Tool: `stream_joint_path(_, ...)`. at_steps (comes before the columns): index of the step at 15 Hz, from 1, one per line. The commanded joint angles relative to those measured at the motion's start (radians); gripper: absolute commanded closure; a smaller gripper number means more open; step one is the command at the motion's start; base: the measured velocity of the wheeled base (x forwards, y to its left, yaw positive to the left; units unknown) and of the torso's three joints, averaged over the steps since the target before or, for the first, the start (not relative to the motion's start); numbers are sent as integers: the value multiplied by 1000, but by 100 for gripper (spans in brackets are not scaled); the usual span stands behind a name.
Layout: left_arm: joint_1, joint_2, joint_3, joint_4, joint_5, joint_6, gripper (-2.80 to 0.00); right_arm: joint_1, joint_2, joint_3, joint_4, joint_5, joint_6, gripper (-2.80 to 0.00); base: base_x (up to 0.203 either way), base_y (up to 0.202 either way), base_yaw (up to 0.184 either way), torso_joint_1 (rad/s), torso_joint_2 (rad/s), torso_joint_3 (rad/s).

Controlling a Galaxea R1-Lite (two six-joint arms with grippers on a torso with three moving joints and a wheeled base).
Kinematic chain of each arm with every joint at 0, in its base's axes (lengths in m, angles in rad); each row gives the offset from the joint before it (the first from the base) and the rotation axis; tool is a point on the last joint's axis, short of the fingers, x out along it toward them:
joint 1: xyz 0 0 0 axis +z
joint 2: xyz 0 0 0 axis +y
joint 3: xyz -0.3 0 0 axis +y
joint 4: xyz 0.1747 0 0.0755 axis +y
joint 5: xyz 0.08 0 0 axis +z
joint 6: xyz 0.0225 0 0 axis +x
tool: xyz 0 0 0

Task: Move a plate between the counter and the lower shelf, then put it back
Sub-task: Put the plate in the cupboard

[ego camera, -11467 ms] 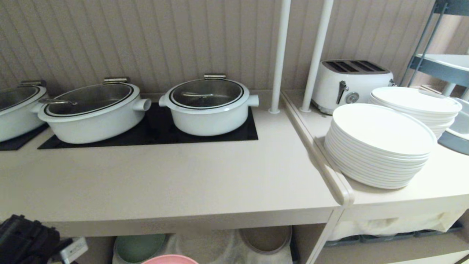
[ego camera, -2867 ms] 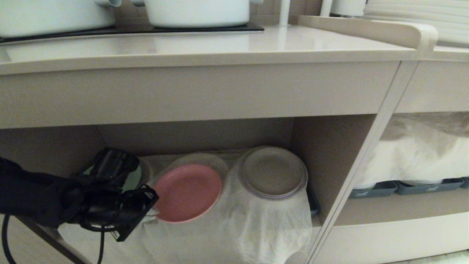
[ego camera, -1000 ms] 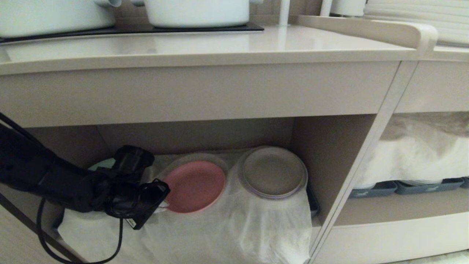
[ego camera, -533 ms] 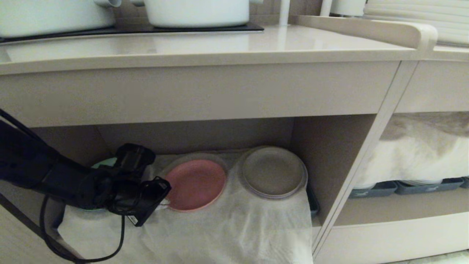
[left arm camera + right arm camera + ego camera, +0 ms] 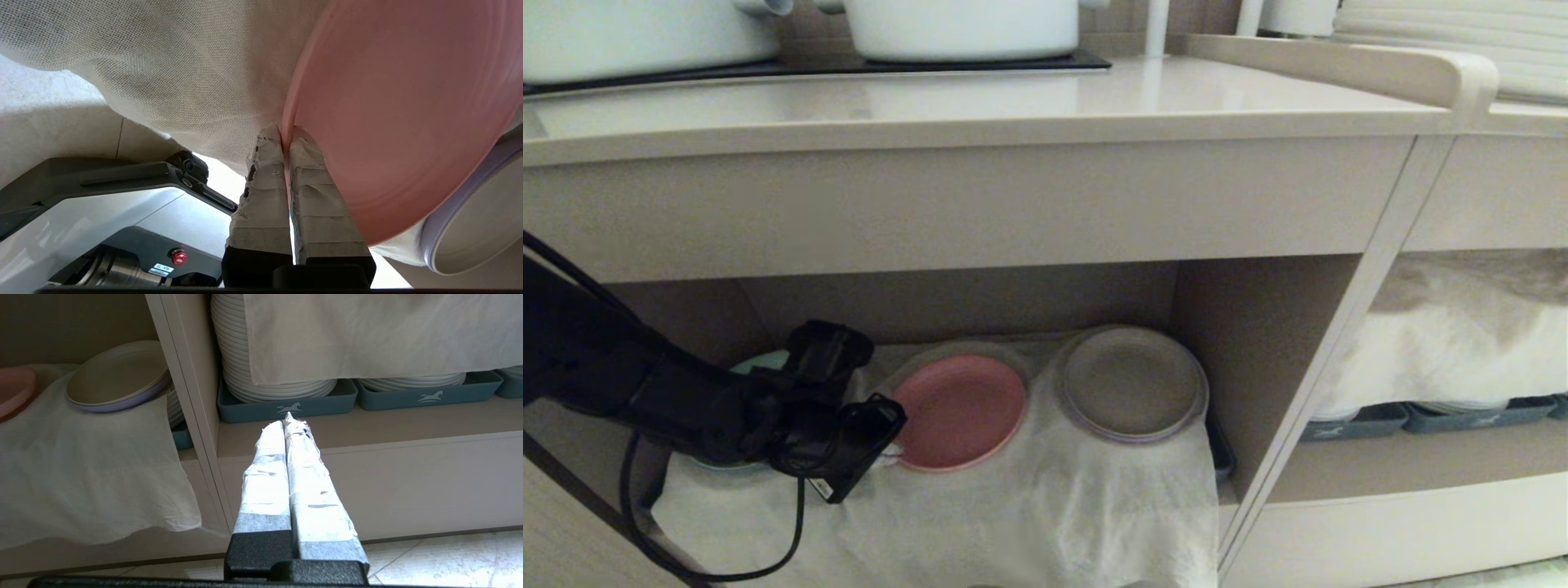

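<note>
The pink plate [image 5: 960,412] is inside the lower shelf [image 5: 1250,327], over the white cloth [image 5: 1054,506]. My left gripper [image 5: 886,445] reaches in from the left and is shut on the plate's near left rim. In the left wrist view the rim of the plate [image 5: 400,122] is pinched between the taped fingers [image 5: 265,179] of that gripper [image 5: 286,132]. Whether the plate rests on the cloth I cannot tell. The counter [image 5: 1013,98] runs above the shelf. My right gripper [image 5: 288,418] hangs shut and empty outside the shelf unit, low in front of the right compartment.
A green plate [image 5: 768,359] sits behind my left arm. A beige plate with a lilac rim [image 5: 1131,384] lies right of the pink one. White pots [image 5: 964,24] stand on the hob. Dark trays [image 5: 1364,420] with white plates fill the right compartment, behind the divider post [image 5: 1307,392].
The head view has dropped from the countertop to the shelf. Since about three seconds ago my left gripper carried the pink plate right and deeper in. Over the last second nothing visibly moved.
</note>
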Motion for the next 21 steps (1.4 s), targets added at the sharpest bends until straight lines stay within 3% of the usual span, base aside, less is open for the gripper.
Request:
stream_joint_path(1, 0, 2, 0, -1, -2, -6, 0, 0, 1, 0, 0, -1, 0, 0, 0, 0, 0, 0, 0, 0)
stream_joint_path(15, 0, 3, 0, -1, -2, -5, 0, 0, 1, 0, 0, -1, 0, 0, 0, 0, 0, 0, 0, 0)
stream_joint_path(16, 0, 3, 0, -1, -2, -5, -280, 0, 1, 0, 0, -1, 1, 0, 0, 0, 0, 0, 0, 0)
stream_joint_path(21, 0, 11, -5, -1, 21, -5, -280, 0, 1, 0, 0, -1, 0, 0, 0, 0, 0, 0, 0, 0)
